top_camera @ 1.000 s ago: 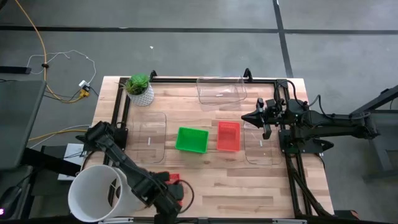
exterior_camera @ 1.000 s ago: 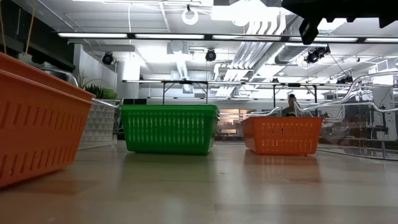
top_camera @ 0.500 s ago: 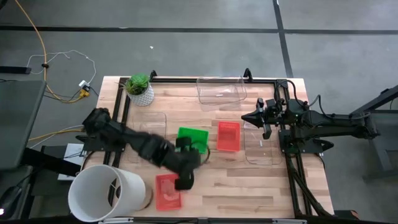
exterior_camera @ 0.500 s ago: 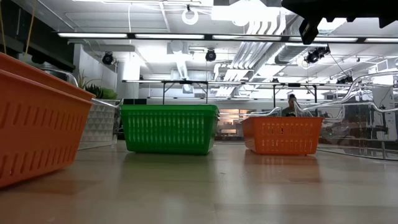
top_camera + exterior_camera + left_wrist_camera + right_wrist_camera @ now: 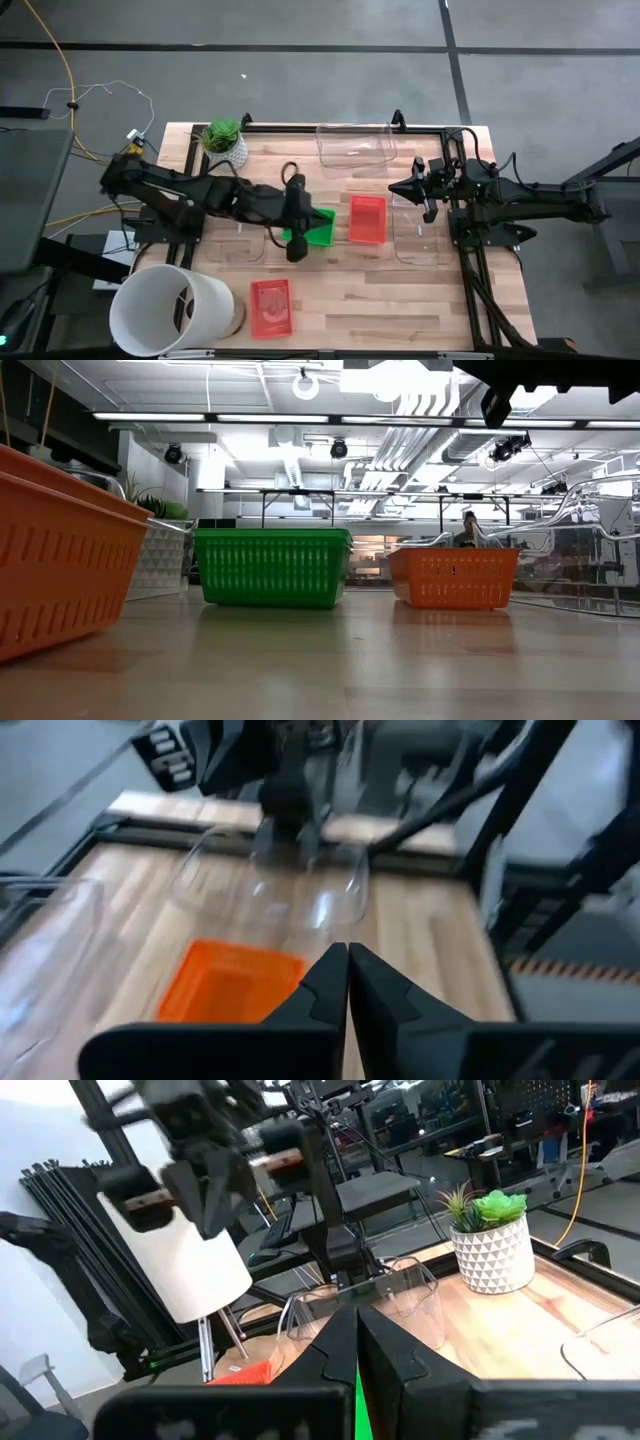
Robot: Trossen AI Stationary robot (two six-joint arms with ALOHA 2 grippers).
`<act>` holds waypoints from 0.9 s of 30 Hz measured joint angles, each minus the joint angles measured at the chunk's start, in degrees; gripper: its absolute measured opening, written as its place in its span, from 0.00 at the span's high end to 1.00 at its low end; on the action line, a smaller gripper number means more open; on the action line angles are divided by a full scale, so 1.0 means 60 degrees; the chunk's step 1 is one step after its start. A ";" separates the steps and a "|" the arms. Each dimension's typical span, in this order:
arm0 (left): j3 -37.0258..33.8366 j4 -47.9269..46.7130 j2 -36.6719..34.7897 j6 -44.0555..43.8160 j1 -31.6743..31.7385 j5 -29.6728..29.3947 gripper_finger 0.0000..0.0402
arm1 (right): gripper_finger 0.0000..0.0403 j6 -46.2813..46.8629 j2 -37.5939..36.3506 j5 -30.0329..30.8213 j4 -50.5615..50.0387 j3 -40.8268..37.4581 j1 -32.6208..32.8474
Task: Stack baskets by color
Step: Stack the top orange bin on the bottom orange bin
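Note:
Two red baskets show in the high view, one near the front left (image 5: 270,307) and one mid-table (image 5: 367,218). A green basket (image 5: 318,226) sits left of the mid-table one. All rest on their bottoms. In the low view the green basket (image 5: 272,567) and the mid-table red basket (image 5: 455,577) stand side by side. Clear baskets lie at the left (image 5: 240,222), far side (image 5: 355,148) and right (image 5: 420,235). My left gripper (image 5: 298,238) hangs shut and empty over the green basket, fingers (image 5: 347,955) pointing toward the mid-table red basket (image 5: 230,985). My right gripper (image 5: 412,187) waits shut at the right.
A white bucket (image 5: 165,310) stands upright at the near left corner, beside the front red basket. A potted plant (image 5: 225,143) stands at the far left. A black frame (image 5: 300,128) runs along the table's far, left and right edges.
My left gripper has left the front red basket, risen, and swung toward the far right until it is over the green basket. It has tipped from pointing down to nearly level and has shut. The front red basket has stayed where it was.

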 joint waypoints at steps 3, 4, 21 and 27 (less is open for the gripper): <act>-0.2053 0.2413 -0.0829 -0.0090 0.0285 0.0602 1.00 | 1.00 0.0345 0.0004 0.0058 0.0060 0.0000 0.0001; -0.2682 0.3327 -0.1055 -0.0186 0.0358 0.0730 1.00 | 1.00 0.0442 0.0004 0.0098 0.0073 0.0000 0.0003; -0.7593 0.9508 -0.2796 -0.1325 0.1348 0.1606 1.00 | 1.00 0.0144 0.0204 0.0577 0.1576 0.0000 0.0000; -0.7600 0.9587 -0.2984 -0.0902 0.0886 0.1434 1.00 | 1.00 0.0144 0.0193 0.0475 0.1583 0.0000 0.0003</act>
